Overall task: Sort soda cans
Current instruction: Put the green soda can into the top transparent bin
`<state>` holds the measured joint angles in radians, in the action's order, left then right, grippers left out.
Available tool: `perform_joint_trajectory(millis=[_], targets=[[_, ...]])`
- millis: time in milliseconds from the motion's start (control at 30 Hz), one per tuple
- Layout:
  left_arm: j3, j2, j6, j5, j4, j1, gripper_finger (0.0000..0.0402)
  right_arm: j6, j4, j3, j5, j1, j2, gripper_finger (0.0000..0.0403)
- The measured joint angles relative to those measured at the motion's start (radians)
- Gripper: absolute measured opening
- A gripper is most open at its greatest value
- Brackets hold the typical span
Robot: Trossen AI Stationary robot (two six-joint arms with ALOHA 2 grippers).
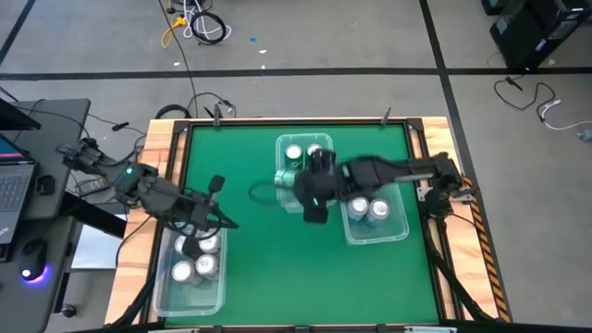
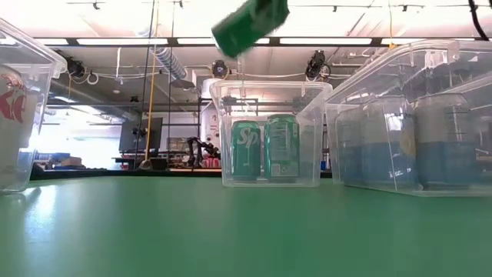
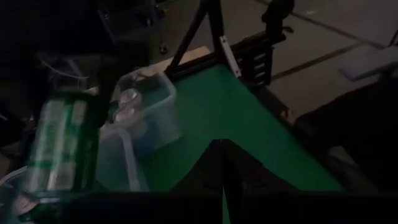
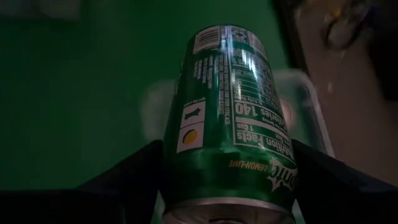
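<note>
A green soda can point(image 2: 250, 25) hangs tilted high over the table with my right gripper point(image 1: 313, 194) shut on it, just near-side of the middle clear bin point(image 1: 280, 148). That bin holds green cans point(image 2: 265, 148) standing upright. Blue cans point(image 2: 407, 138) stand in the right bin point(image 1: 400, 231), and silver-topped cans point(image 1: 192, 268) stand in the left bin point(image 1: 162, 296). My left gripper point(image 3: 224, 180) is shut and empty, hovering over the left bin's far end point(image 1: 222, 220). My right gripper pinches the green can point(image 4: 227, 124) between its two fingers point(image 4: 134, 171), one on each side of the round wall point(image 4: 180, 168), near the can's end that faces the wrist. The fingers slant down from the table's right. The can is lifted clear and tilted.
The three clear bins take up the table's left, far middle and right. The green mat point(image 1: 277, 268) lies bare between them toward the near edge. A laptop point(image 1: 11, 180) and cables sit off the table's left side.
</note>
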<state>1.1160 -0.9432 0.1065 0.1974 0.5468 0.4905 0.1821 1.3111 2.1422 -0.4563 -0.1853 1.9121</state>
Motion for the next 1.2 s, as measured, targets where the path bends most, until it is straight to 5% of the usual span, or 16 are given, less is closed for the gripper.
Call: perform_joint_trajectory(millis=[433,900,1200], targets=[[-0.004,0.003,0.048,-0.090,0.043,-0.101,0.0001,-0.151,0.194,-0.014,0.274,0.182,0.101,0.0289],[-0.100,0.003,0.047,-0.110,-0.008,-0.100,0.0001,-0.351,0.123,-0.008,0.139,0.232,0.166,0.0289],[-0.107,0.003,0.047,-0.110,-0.008,-0.100,0.0001,-0.476,0.092,-0.009,0.183,0.311,0.236,0.0289]])
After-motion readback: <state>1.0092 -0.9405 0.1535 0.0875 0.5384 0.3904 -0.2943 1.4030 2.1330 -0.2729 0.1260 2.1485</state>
